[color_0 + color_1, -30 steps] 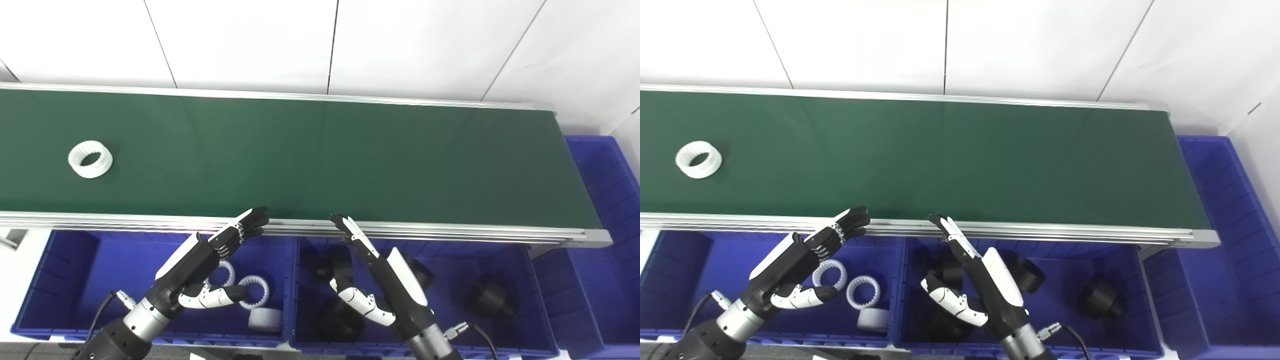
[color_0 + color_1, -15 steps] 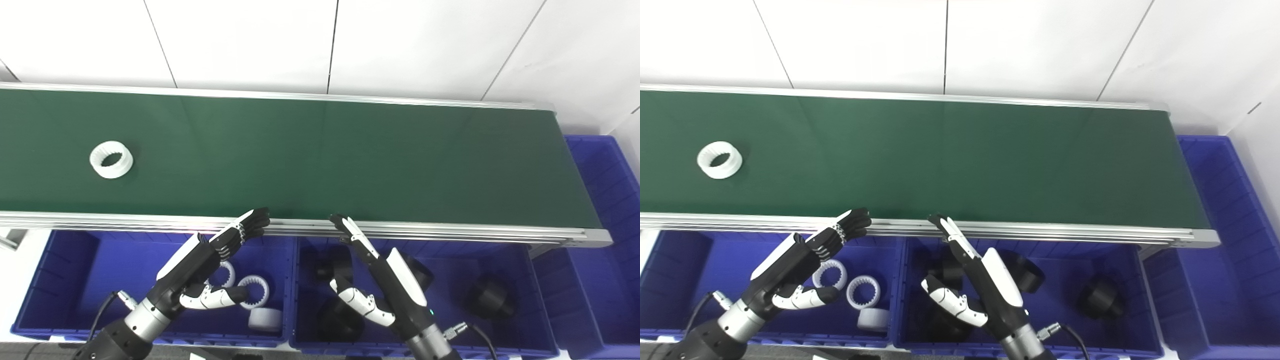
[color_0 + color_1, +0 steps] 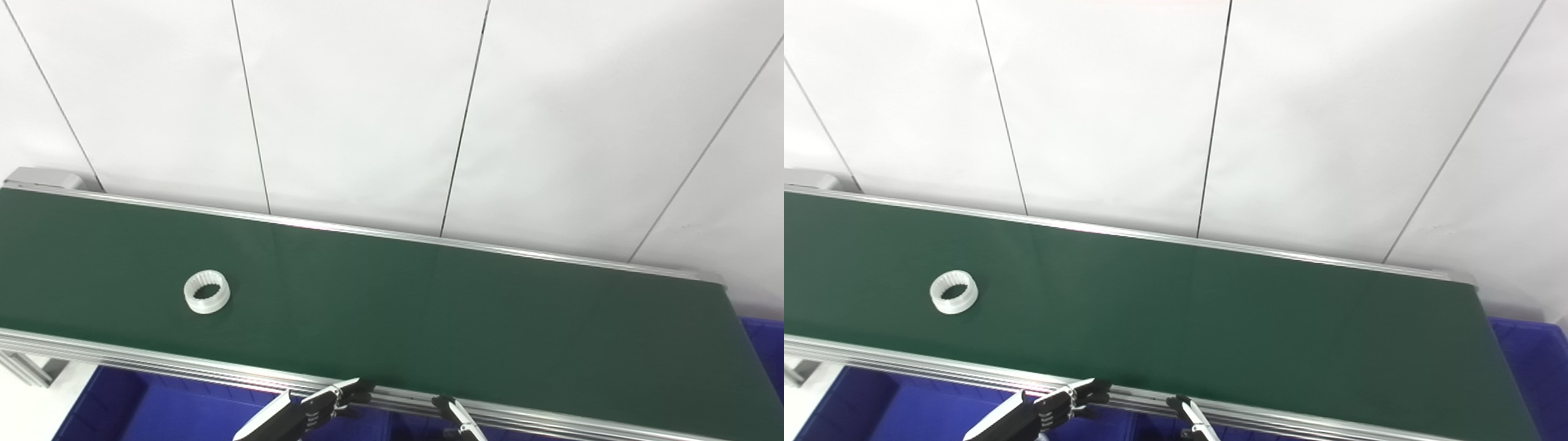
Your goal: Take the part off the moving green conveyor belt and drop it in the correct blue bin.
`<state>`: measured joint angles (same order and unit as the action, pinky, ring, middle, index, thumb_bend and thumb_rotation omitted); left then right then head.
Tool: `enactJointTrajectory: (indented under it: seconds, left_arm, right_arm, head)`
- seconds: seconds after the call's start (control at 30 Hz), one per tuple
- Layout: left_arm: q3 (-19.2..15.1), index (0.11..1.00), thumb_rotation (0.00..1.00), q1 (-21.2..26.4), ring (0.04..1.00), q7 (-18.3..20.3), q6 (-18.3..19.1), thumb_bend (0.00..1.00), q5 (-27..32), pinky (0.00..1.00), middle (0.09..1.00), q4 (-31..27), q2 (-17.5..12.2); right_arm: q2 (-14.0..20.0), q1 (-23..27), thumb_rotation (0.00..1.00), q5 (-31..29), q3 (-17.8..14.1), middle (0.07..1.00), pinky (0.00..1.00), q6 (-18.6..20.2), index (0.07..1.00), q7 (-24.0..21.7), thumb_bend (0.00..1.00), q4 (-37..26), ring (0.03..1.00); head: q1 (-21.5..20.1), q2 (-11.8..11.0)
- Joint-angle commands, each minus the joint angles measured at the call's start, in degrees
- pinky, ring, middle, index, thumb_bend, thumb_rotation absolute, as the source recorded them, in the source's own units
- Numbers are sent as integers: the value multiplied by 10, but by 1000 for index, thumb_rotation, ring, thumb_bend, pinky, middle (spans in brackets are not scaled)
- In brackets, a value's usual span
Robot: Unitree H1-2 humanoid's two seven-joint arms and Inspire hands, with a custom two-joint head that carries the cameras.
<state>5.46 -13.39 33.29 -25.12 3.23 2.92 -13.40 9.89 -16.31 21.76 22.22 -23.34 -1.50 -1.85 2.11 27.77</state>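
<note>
Both my head cams sit side by side looking down and forward at the green belt (image 3: 429, 306) from the near side, sharing nearly all of it and the white wall (image 3: 1127, 110) at the far side.

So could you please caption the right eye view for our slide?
White toothed ring rides the green conveyor belt while both hands' fingertips, left and right, wait at its near rail.

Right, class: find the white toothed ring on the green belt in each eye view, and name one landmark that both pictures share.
Left eye view: the white ring lies on the green belt, left of centre, nearer the front rail.
Right eye view: the white ring sits further left in the picture, on the same strip of belt.
Shared landmark: the left robot hand, low at the front rail, right of the ring.
</note>
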Motion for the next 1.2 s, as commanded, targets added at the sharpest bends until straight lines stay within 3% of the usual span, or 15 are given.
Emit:
enactJointTrajectory:
  seconds: [0.0,0.13,0.27,0.43,0.6,0.83,0.87,1.03,1.17]
  left_arm:
    - [-5,906,512,0,905,0,-18,536,10,827,934,-20,-4]
    - [-6,906,497,-5,902,-20,-18,541,-16,827,930,-43,-9]
    - [2,904,367,0,878,-63,-18,556,-68,794,918,-88,-29]
    - [-1,912,316,47,895,-96,-18,559,-117,828,923,-159,-87]
    - [-20,910,290,112,883,-118,-17,614,-158,822,904,-176,-127]
    - [-44,887,231,193,861,-109,18,738,-223,824,875,-194,-164]
    - [-45,880,188,201,829,-107,25,770,-228,769,862,-197,-168]
    - [-42,868,128,262,816,-94,55,833,-232,740,856,-172,-191]
    - [-30,872,143,312,831,-83,68,838,-257,750,863,-133,-205]
  right_arm:
    - [-1,-2,790,-3,2,967,811,-35,933,11,360,-18,918]
    - [-1,-4,778,-3,4,968,811,-34,936,10,354,-22,919]
    - [-2,-5,802,-1,0,970,820,-32,938,7,366,-28,923]
    - [-1,-1,830,-3,-2,977,850,-31,949,2,369,-26,938]
    - [-4,6,829,-5,2,980,851,-32,952,-1,350,-21,940]
    - [-3,6,815,-2,2,979,851,-32,953,0,343,-24,941]
    - [-2,6,819,-2,2,980,852,-32,954,0,344,-24,941]
    - [-2,7,804,-5,3,981,853,-33,955,0,332,-26,941]
    - [0,5,812,-8,1,982,857,-32,957,-3,336,-32,941]
  head:
    - [-2,6]
    - [-5,14]
    - [-2,25]
    - [10,27]
    - [7,29]
    - [10,32]
    - [10,32]
    - [8,37]
    - [8,38]
